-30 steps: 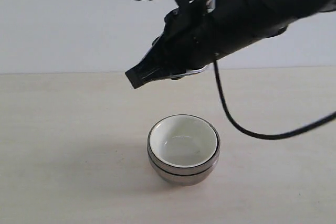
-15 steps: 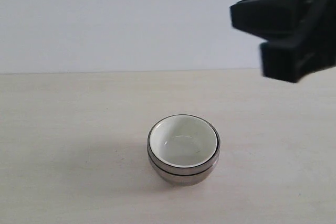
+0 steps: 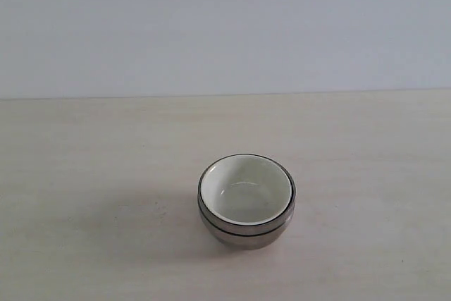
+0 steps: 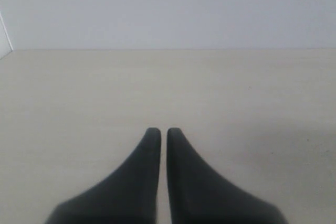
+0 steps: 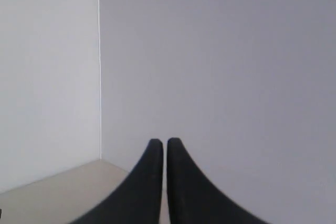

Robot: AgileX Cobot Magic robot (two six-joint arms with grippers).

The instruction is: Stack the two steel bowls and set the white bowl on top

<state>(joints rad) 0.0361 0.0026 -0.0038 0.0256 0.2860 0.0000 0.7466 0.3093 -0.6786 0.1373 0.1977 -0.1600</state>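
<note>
The white bowl (image 3: 246, 189) sits nested on top of the two steel bowls (image 3: 246, 231), which are stacked one inside the other near the middle front of the table. Only their rims and the lower one's side show. No arm appears in the exterior view. My left gripper (image 4: 159, 131) is shut and empty, looking out over bare tabletop. My right gripper (image 5: 160, 141) is also shut and empty, pointing at the wall with a table corner below it. Neither wrist view shows the bowls.
The light wooden table (image 3: 91, 174) ends at a plain pale wall (image 3: 225, 26) at the back. A vertical wall corner (image 5: 98, 66) shows in the right wrist view.
The right arm, which hung over the bowl stack, has swung up and off to the right and left the exterior view. The bowls have not moved.
</note>
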